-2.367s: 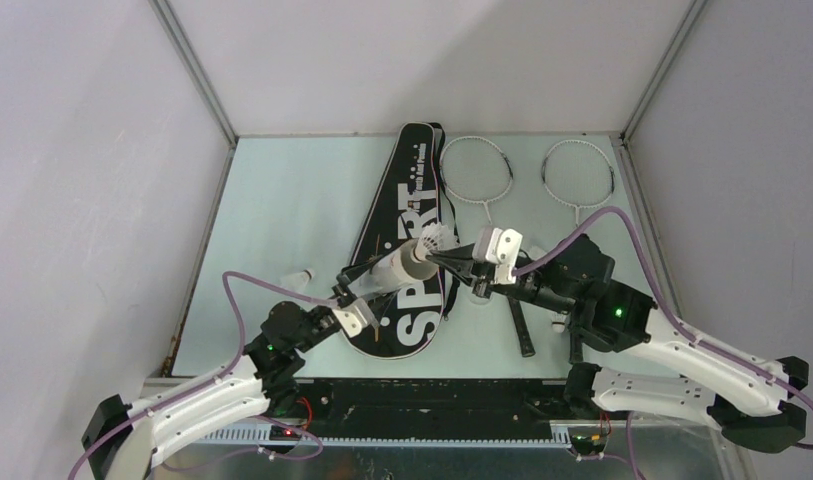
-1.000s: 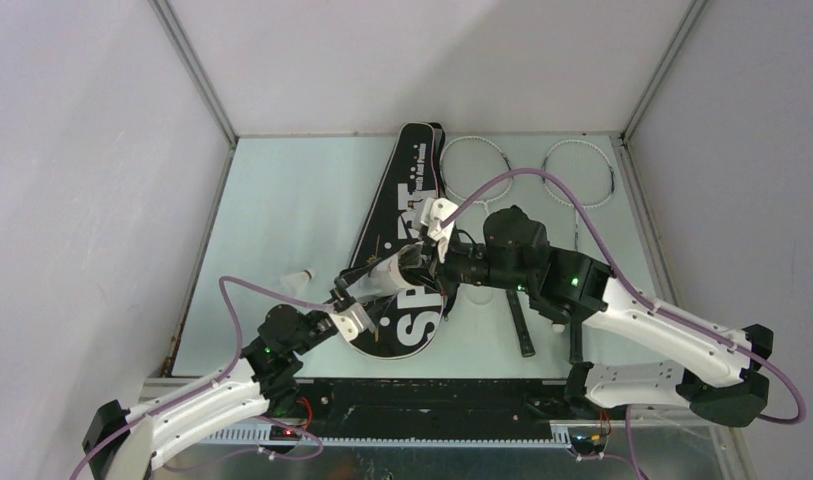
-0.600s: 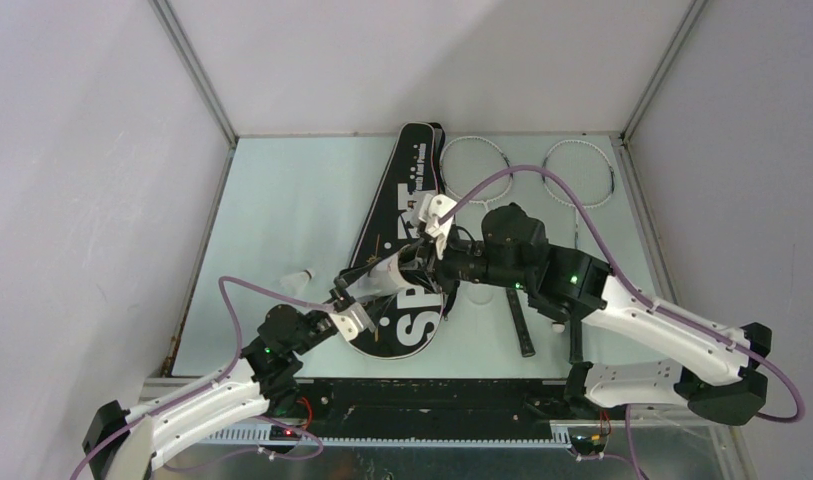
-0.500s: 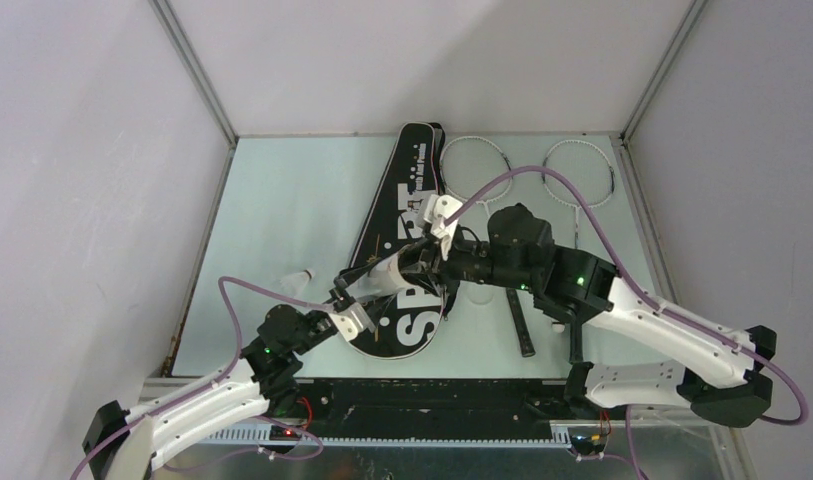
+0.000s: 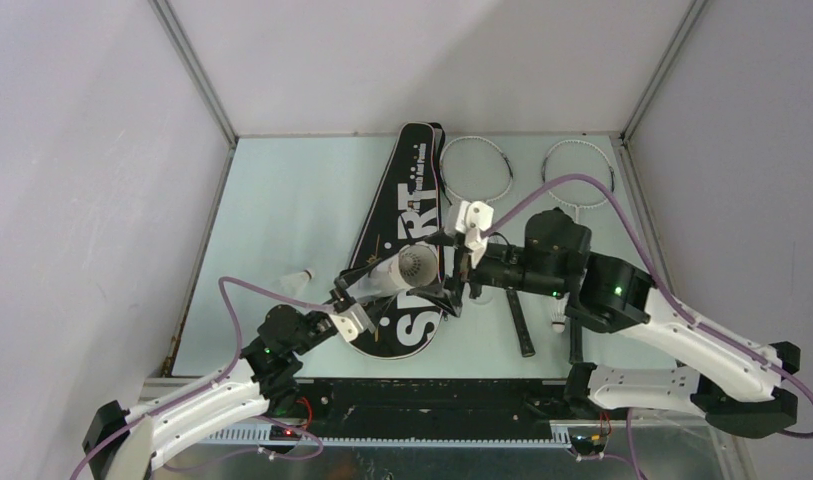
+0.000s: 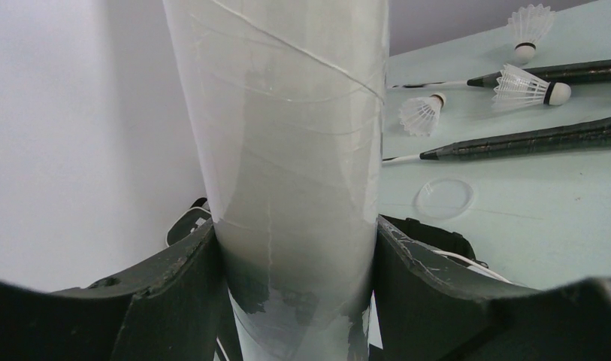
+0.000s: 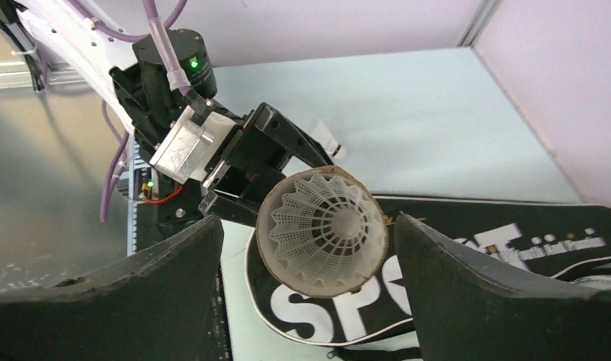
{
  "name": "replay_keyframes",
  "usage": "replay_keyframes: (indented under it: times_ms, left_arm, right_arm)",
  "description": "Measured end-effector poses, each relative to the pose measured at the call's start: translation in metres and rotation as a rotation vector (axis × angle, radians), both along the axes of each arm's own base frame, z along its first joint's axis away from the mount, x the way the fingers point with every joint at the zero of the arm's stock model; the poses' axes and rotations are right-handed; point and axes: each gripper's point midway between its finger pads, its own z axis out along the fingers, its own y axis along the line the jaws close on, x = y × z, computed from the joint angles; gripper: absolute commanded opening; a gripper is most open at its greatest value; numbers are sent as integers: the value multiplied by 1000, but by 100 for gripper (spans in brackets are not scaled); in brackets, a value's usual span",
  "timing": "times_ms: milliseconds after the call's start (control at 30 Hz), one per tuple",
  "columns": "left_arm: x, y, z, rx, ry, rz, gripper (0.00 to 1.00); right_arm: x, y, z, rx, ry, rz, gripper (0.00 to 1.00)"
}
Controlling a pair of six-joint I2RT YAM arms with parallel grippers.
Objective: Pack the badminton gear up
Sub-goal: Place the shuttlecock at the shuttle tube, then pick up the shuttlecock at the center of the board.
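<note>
My left gripper [image 5: 354, 305] is shut on the long white tube [image 5: 397, 270], holding it tilted above the black "SPORT" bag [image 5: 407, 215]. In the left wrist view its fingers [image 6: 174, 278] clamp both sides of the tube [image 6: 287, 150]. A white shuttlecock [image 7: 325, 226] sits in the tube's open mouth, skirt outward. My right gripper [image 5: 450, 268] stands open just right of that mouth, its jaws wide on either side of the shuttlecock and apart from it [image 7: 308, 224]. Two silver rackets [image 5: 477, 167] [image 5: 578, 172] lie at the back right.
Loose shuttlecocks lie on the table, one at the left [image 5: 300, 277] and one by the right arm [image 5: 557, 320]; three [image 6: 422, 113] show near the black racket handles [image 6: 535, 139]. A clear round lid [image 6: 445, 197] lies flat. Pale walls close in three sides.
My right gripper has opened, let go of the shuttlecock inside the tube's mouth, and drawn back to the right. The left gripper and the tube have stayed put.
</note>
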Motion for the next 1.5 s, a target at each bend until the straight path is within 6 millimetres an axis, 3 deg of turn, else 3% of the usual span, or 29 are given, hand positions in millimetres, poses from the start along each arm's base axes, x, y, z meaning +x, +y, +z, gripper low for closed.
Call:
replay_keyframes:
  times_ms: [100, 367, 533, 700, 867, 1000, 1133, 1267, 1500]
  left_arm:
    - [0, 0, -1, 6, -3, -3, 52]
    - [0, 0, -1, 6, -4, -3, 52]
    - [-1, 0, 0, 3, -6, -2, 52]
    - [-2, 2, 0, -8, -14, -2, 52]
    - [-1, 2, 0, -9, -13, 1, 52]
    - [-1, 2, 1, -9, -14, 1, 52]
    - [-1, 2, 0, -9, -13, 1, 52]
    - [-1, 2, 0, -9, -14, 2, 52]
    - [-1, 3, 0, -9, -13, 7, 52]
  right_arm:
    - [-5, -9, 12, 23, -45, 11, 99]
    - [-2, -35, 39, 91, -127, -48, 99]
    - [28, -62, 53, 149, -121, -246, 99]
    - [83, -101, 29, 153, 4, -575, 99]
    - [146, -166, -26, 108, 235, -1011, 99]
    - [173, -203, -96, -42, 396, -1272, 99]
    - [179, -233, -170, -256, 532, -1443, 95]
    - [184, -259, -229, -439, 642, -1554, 88]
    - [196, -282, -304, -625, 790, -1605, 76]
